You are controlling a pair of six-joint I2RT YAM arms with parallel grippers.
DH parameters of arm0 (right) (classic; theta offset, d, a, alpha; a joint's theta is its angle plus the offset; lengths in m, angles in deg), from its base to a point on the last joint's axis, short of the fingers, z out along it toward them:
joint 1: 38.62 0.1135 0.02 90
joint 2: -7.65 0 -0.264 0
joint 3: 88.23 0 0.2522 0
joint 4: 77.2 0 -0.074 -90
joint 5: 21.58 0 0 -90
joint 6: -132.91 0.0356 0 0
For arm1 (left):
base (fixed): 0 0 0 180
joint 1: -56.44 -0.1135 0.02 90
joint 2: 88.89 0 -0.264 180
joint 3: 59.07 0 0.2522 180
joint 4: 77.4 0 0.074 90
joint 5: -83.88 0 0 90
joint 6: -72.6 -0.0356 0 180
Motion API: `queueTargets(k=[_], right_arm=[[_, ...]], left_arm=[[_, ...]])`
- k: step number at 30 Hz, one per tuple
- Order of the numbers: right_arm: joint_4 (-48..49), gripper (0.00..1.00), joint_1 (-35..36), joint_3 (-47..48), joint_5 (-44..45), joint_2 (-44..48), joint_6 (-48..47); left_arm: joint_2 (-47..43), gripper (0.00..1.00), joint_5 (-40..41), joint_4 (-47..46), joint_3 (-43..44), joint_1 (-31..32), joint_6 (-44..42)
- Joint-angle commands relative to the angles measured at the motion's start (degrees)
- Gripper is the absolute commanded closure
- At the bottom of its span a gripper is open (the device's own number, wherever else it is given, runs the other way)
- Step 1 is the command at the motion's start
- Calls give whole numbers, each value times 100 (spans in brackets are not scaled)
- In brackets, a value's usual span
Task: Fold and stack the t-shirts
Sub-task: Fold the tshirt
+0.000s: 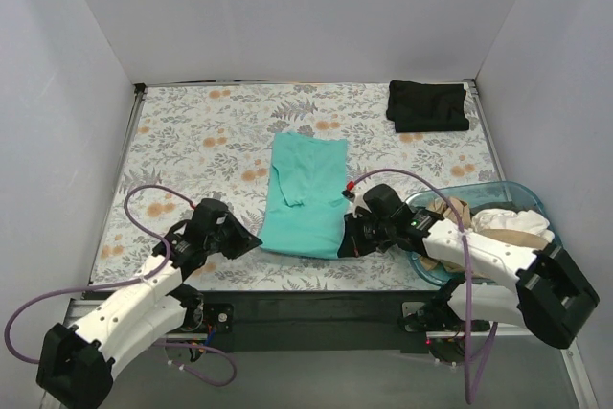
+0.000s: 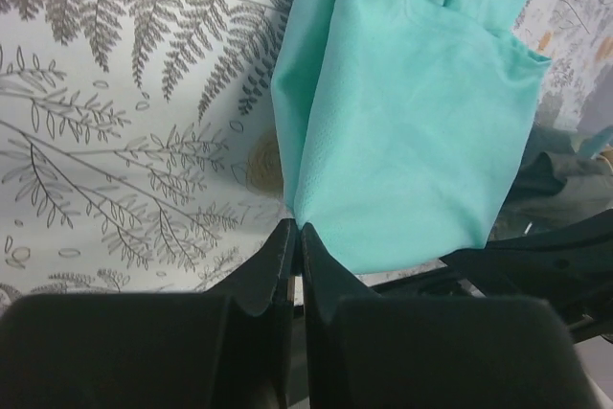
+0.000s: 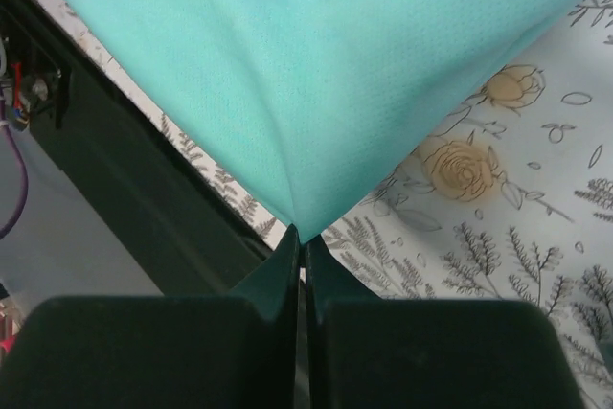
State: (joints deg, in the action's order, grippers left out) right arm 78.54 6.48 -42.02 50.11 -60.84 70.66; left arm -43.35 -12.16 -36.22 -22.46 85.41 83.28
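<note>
A bright teal t-shirt (image 1: 306, 193) lies folded lengthwise in the middle of the floral tablecloth (image 1: 192, 131). My left gripper (image 1: 255, 242) is shut on its near left corner (image 2: 299, 217). My right gripper (image 1: 345, 244) is shut on its near right corner (image 3: 302, 222). In both wrist views the teal cloth (image 2: 402, 122) (image 3: 306, 74) pulls to a point between the closed fingertips. A folded black t-shirt (image 1: 428, 105) rests at the far right corner. Tan and white t-shirts (image 1: 498, 225) lie bundled in the blue basket (image 1: 522, 193).
The translucent blue plastic basket stands at the near right, close beside my right arm. The black front edge of the table (image 1: 316, 308) runs just on the near side of both grippers. White walls close in the table on three sides.
</note>
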Motion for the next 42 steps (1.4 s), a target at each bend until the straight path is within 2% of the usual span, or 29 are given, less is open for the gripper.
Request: queueTargets(k=[1,4,7,13,17,21,32,42], right_arm=[[-933,99,95,94,-50,511,30],[-1339,99,95,490,-243,907,-181],[-1647,99,87,1069,-577,987,-463],[-1947,99,-133,1851,-1595,609,-753],[-1938,99,-519,2029,-2517,346,-771],[-1912,99,-818,2125,-3019,108,-841],[-1667,99,-1583,2398,-3828,-621,-885],[-1385,99,-2189,2582,-3979,-1307,-903]], left_arm=[[-422,100,-20,1113,263,30,197],[-730,100,199,1598,772,38,171],[-871,100,332,1679,1193,30,162],[-757,100,788,1635,1748,38,118],[-626,100,1175,1530,1942,38,206],[-555,100,1536,1416,2048,38,320],[244,100,2327,845,2408,38,443],[1264,100,2687,159,2891,38,180]])
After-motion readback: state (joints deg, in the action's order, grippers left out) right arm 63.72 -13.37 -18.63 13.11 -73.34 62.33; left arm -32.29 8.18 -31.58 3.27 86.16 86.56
